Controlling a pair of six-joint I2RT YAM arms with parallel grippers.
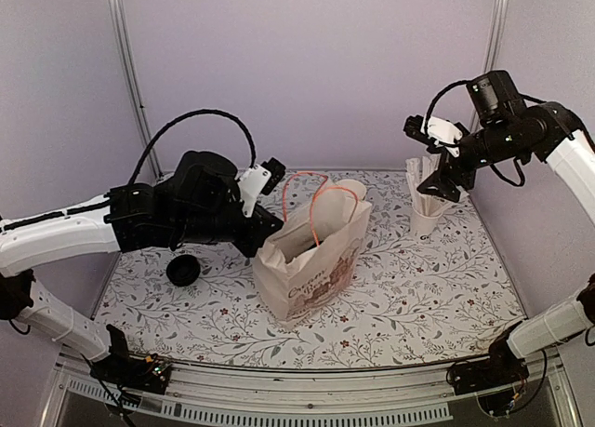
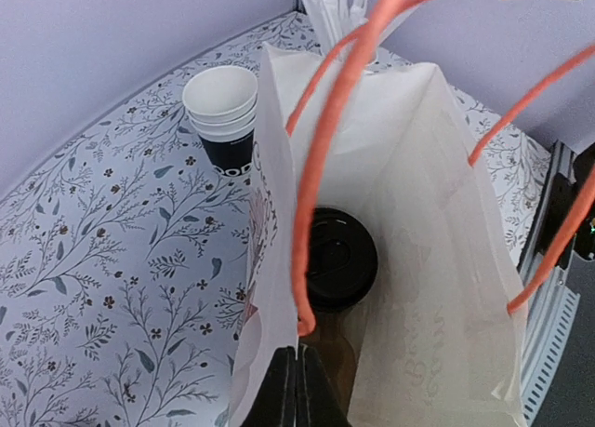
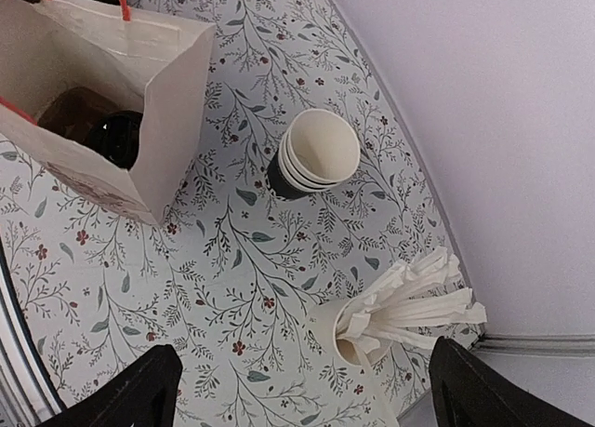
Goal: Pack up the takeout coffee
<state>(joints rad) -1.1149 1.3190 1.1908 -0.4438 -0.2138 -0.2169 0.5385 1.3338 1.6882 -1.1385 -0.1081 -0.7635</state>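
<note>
The takeout coffee (image 2: 339, 258) stands inside the soft paper bag (image 2: 418, 148), glossy black plastic lid up; likely a thin, crushable cup, best held round its stiff rim. The left hand (image 2: 296, 390) is pressed together at the bag's rim, the right hand (image 3: 302, 376) spread above the floral tabletop (image 3: 232, 287).

The floral table (image 1: 418, 297) carries a paper bag (image 1: 311, 273) standing mid-table, stacked cups (image 3: 316, 155) just behind it, a cup of pale sticks (image 1: 427, 208) near the far right corner, and a black round object (image 1: 183, 270) near the left edge.
</note>
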